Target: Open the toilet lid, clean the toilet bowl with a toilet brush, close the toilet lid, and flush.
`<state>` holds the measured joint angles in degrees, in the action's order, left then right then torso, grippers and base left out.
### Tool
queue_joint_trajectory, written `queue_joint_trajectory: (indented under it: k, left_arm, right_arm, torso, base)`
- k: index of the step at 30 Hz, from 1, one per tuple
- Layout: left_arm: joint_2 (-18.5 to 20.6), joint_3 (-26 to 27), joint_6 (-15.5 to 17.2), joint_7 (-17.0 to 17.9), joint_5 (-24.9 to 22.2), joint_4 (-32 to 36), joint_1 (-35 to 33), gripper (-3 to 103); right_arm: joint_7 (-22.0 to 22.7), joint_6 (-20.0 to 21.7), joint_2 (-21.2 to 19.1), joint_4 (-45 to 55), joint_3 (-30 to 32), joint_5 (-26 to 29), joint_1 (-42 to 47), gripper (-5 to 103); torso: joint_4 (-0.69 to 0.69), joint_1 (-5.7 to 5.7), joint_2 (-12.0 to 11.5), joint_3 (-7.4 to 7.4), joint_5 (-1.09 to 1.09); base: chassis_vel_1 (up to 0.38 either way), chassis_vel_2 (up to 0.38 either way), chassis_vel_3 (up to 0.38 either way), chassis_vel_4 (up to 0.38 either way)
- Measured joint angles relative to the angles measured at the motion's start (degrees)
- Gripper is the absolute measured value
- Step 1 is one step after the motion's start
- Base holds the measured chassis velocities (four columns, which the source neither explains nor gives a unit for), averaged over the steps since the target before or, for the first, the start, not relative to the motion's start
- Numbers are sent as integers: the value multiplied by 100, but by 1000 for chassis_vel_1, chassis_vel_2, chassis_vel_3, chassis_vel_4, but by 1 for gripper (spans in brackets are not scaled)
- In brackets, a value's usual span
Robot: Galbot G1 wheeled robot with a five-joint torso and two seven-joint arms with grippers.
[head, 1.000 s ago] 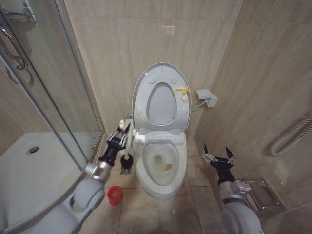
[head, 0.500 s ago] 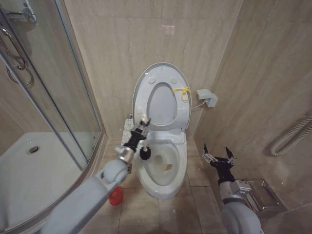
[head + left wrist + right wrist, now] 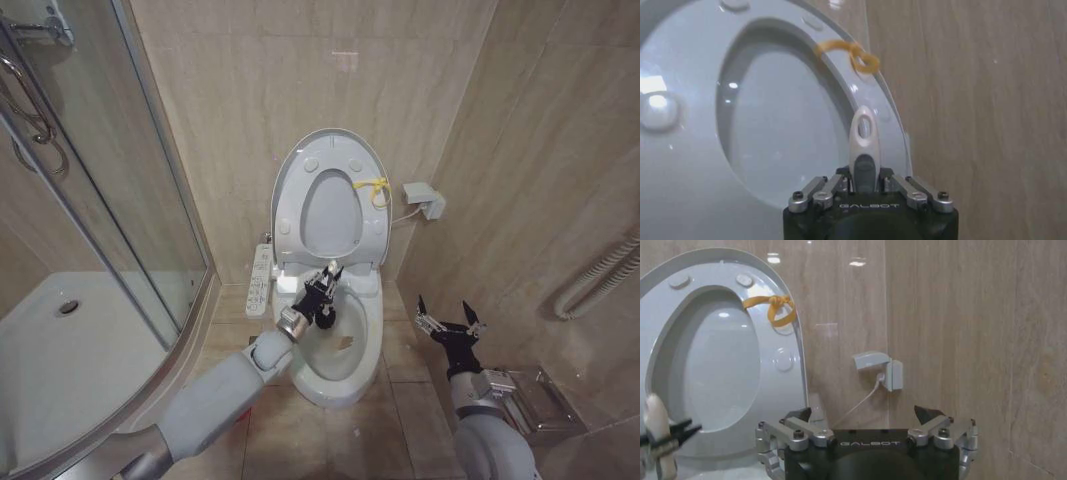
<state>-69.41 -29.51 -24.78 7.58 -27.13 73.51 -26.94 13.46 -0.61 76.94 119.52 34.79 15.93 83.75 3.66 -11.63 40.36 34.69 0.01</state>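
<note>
Head view: the left gripper [image 3: 325,283] is positioned above the toilet bowl [image 3: 368,330], just in front of its rear rim, with its fingers pinched onto the pale handle of the toilet brush [image 3: 327,292]. The dark bristle head hangs directly below the fingers, over the open bowl; whether it touches the ceramic cannot be determined. In the left wrist view, the handle tip [image 3: 865,135] projects from between the clamped fingers, pointing toward the raised lid. The toilet lid [image 3: 291,185] stands upright against the tiled wall, with the ring-shaped seat [image 3: 374,228] raised flat against it and a yellow tie [image 3: 376,190] looped at the edge on the robot's right. The bowl bottom shows yellowish staining. A white button panel [image 3: 260,281] lies along the bowl's left side. The right gripper [image 3: 448,325] is held well above the floor to the right of the bowl, well apart from it, with its fingers spread and nothing between them. A wall socket box [image 3: 424,201] sits to the right of the lid.
</note>
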Motion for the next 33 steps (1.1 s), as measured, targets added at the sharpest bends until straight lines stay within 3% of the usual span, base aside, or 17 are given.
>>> queue_joint_trajectory:
  k: [9,19,33]
  left_arm:
    - [-101,37,-477,-114,286,-553,-402,24]
    - [-17,82,-746,-97,496,-914,-635,24]
    - [-133,163,-860,-86,616,-1148,-787,23]
  right_arm:
    - [0,0,0,0,0,0,0,100]
    - [0,0,0,0,0,0,0,100]
    - [0,0,0,0,0,0,0,100]
  torso:
    - [1,1,1,-1,-2]
    - [1,1,1,-1,-2]
    - [1,0,1,0,-2]
  base:
    - [0,0,0,0]
    - [0,0,0,0]
    - [0,0,0,0]
